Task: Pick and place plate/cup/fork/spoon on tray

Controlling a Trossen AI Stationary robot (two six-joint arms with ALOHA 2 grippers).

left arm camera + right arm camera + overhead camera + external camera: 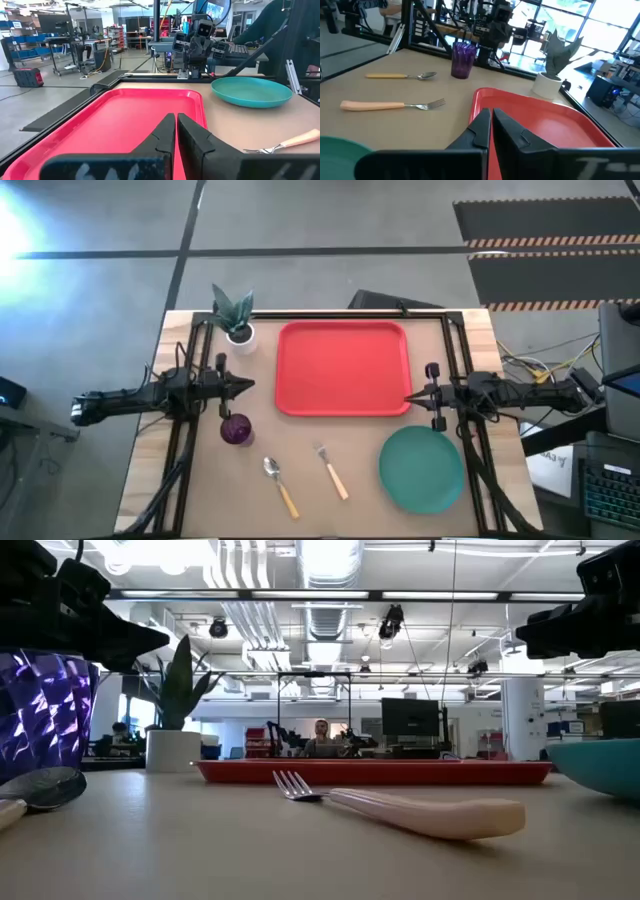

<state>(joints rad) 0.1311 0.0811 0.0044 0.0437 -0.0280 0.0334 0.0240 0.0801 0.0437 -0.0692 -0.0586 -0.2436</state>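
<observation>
Fork [331, 471] lying flat on the table [200, 500], long axis slanted, tines toward the tray [343, 368], pale orange handle toward the table's near edge. Spoon [280, 484] beside it on a like slant, bowl toward the tray, yellow handle toward the near edge. Left claw [248, 386] pinched shut on nothing, tip aimed across at the tray's left rim; purple cup [236, 429] upright just beside and nearer the front edge than that claw, spoon and fork farther the same way. Right claw [410, 397] likewise closed and empty, tip at the tray's lower right corner; green plate [421, 468] just in front of it toward the near edge, clear of the tray. Tray bare, between the two claws. Potted plant [237, 320] beyond the left claw, by the tray's far left corner. From overhead, all slants and gaps plain. From table height, fork foreshortened, tines away, cup looming at one side, plate rim only at the other. From the left wrist, no cup or spoon; from the right wrist, only a sliver of plate.
</observation>
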